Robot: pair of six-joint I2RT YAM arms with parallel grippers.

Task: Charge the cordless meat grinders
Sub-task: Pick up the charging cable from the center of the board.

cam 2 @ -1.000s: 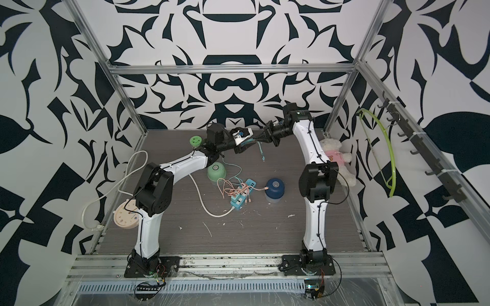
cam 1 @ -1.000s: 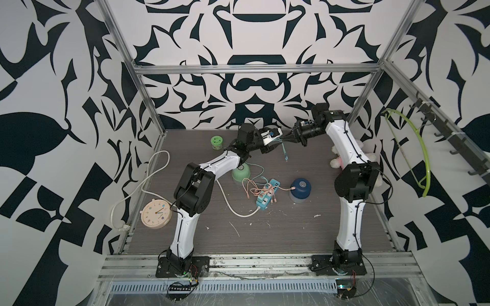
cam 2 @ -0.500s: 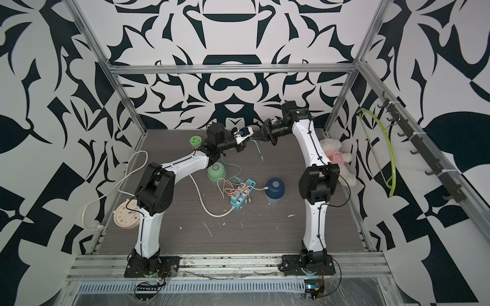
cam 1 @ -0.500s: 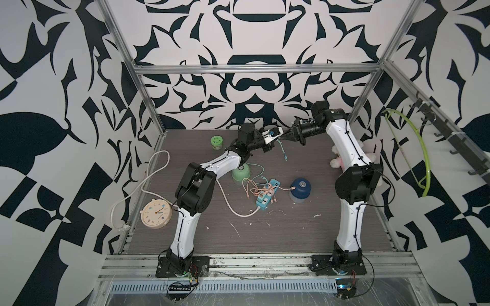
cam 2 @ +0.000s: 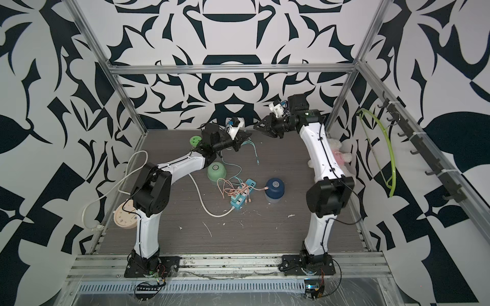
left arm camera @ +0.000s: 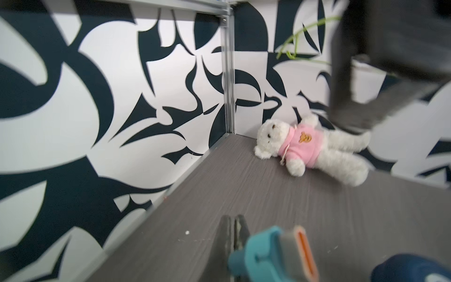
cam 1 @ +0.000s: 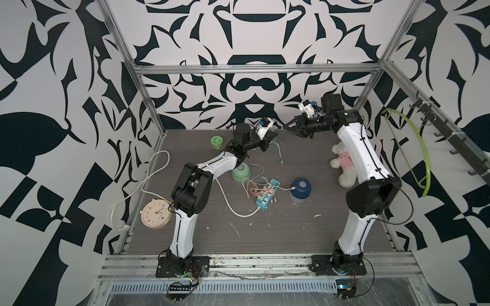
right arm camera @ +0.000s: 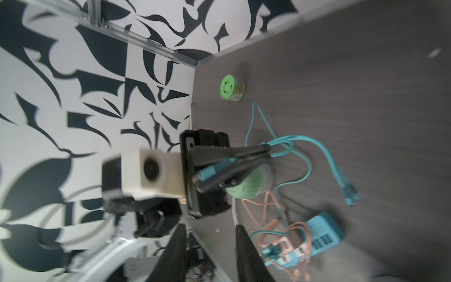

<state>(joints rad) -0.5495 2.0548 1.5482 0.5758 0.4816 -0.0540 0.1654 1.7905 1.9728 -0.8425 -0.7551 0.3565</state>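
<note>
**Top views:** The mint grinder (cam 1: 240,172) sits at 10 o'clock of the charger hub (cam 1: 266,194), and the blue grinder (cam 1: 300,186) at 3 o'clock of it. Both stand on the table. A pink cable (cam 1: 285,188) runs from the hub to the blue grinder's side, so that one looks plugged in, though the socket is too small to confirm. The left claw (cam 1: 273,136) is raised at 1 o'clock of the mint grinder with a teal cable (cam 1: 279,152) dangling from it. The right claw (cam 1: 289,128) hovers near it, not touching, and holds nothing.

**Left wrist:** The left claw (left arm camera: 233,219) has its fingers pressed together on the teal cable, just beside its USB plug (left arm camera: 280,254). The blue grinder shows at the frame edge. A teddy (left arm camera: 310,149) lies near the corner.

**Right wrist:** The right claw (right arm camera: 211,228) has its jaws apart and is empty. The left claw faces it, pinching the teal cable, with the mint grinder just behind. The cable's small connector heads (right arm camera: 350,193) lie loose on the table, in no grinder.

**Progress:** The task looks about half done. Blue seems connected. Mint is left: the USB plug goes into the hub and a small head into the mint grinder.
</note>
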